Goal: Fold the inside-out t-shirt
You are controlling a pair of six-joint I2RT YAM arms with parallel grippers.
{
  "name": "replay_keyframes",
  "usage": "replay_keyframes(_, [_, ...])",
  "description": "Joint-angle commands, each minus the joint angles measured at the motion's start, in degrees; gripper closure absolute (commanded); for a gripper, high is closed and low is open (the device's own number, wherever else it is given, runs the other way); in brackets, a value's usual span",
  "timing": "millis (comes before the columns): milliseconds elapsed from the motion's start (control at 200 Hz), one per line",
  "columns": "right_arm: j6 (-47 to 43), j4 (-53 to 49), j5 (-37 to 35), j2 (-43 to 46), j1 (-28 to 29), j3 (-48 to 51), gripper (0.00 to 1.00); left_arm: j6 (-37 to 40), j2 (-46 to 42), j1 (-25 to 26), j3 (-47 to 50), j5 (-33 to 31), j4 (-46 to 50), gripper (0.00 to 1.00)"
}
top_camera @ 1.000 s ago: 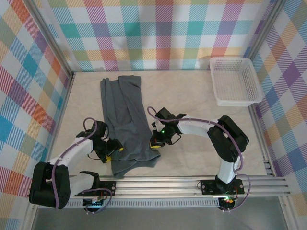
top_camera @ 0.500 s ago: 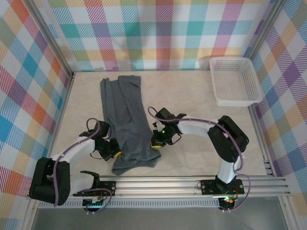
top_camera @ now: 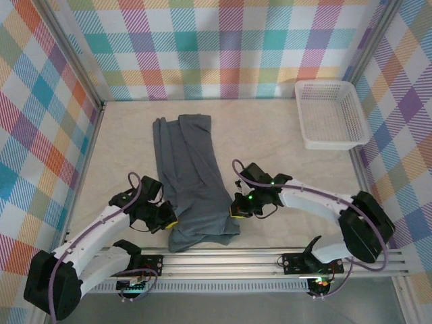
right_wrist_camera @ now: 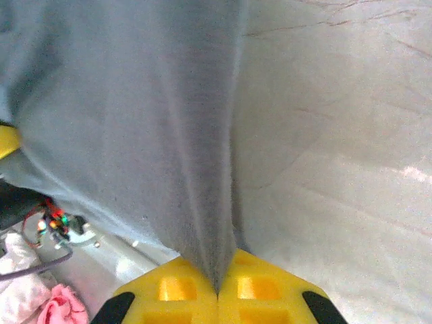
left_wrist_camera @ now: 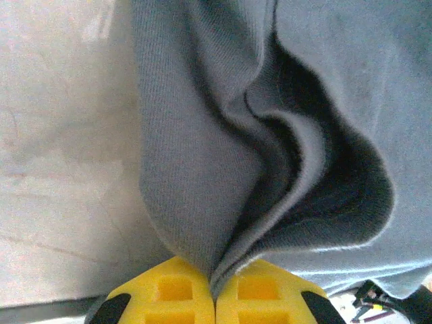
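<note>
The inside-out t-shirt [top_camera: 191, 175] is a plain slate blue-grey cloth lying as a long narrow strip down the middle-left of the table. My left gripper [top_camera: 167, 221] is shut on the near left edge of the cloth, its yellow fingertips [left_wrist_camera: 172, 290] pinching a fold of the t-shirt [left_wrist_camera: 202, 169]. At the near right edge, my right gripper [top_camera: 235, 208] is shut as well, and the t-shirt [right_wrist_camera: 135, 121] rises in a taut ridge from between its yellow fingertips [right_wrist_camera: 256, 287]. The near hem bunches between the two grippers.
A white mesh basket [top_camera: 331, 113] stands at the back right corner. An aluminium rail [top_camera: 270, 255] runs along the near edge just below the cloth. Plaid walls close in the left, back and right sides. Bare beige tabletop [top_camera: 297, 162] lies right of the shirt.
Both grippers have slid toward the right and nearer the front rail, dragging the shirt with them; the whole strip now lies further right and its near end sits closer to the rail.
</note>
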State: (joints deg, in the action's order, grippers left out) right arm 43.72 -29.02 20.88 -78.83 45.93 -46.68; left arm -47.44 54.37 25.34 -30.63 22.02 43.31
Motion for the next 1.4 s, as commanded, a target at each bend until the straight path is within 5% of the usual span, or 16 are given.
replay_keyframes(0, [-2.5,-7.9,-5.5,1.2,-0.4,-10.8,1.0,-1.5,1.4,0.7,-7.1,-2.0,5.1,1.0])
replay_keyframes(335, [-12.3,-9.0,-6.4,-22.7,-11.8,-48.3,1.0,8.9,25.2,-12.7,-40.5,-5.1,1.5,1.0])
replay_keyframes(610, [-12.9,-13.6,-1.9,-48.4,-17.4,-81.8,1.0,8.8,49.4,-23.1,-59.2,-1.8,-6.9,1.0])
replay_keyframes(640, [-13.4,-14.3,-0.4,-51.6,-17.5,-85.9,0.93,8.7,51.8,-23.6,-60.6,-2.2,-7.6,0.95])
replay_keyframes(680, [-13.9,-15.7,0.9,-56.2,-17.7,-91.9,0.62,8.7,54.9,-24.4,-61.5,-3.3,-9.2,0.78])
replay_keyframes(715, [-14.2,-18.6,0.9,-60.0,-18.0,-97.8,0.46,8.8,57.1,-25.0,-61.9,-3.4,-11.5,0.59])
replay_keyframes(760, [-14.1,-22.6,0.5,-63.7,-18.6,-104.9,0.4,7.9,59.7,-26.1,-62.6,-2.6,-13.8,0.42])
replay_keyframes(815, [-14.1,-26.3,0.3,-66.0,-19.7,-110.4,0.36,7.2,61.6,-27.6,-63.2,0.5,-15.9,0.34])
replay_keyframes(920, [-17.1,-27.4,-0.3,-60.9,-20.8,-103.6,0.34,9.0,57.5,-28.9,-59.8,0.6,-16.5,0.32])
replay_keyframes(1140, [-17.7,-7.1,-2.3,-41.2,-21.1,-55.2,0.34,9.1,41.7,-27.7,-36.4,-0.3,-19.0,0.34])
replay_keyframes(1395, [-16.0,-2.8,4.8,-47.1,-19.2,-53.8,0.45,8.5,41.4,-24.0,-25.0,2.5,-25.0,0.41])
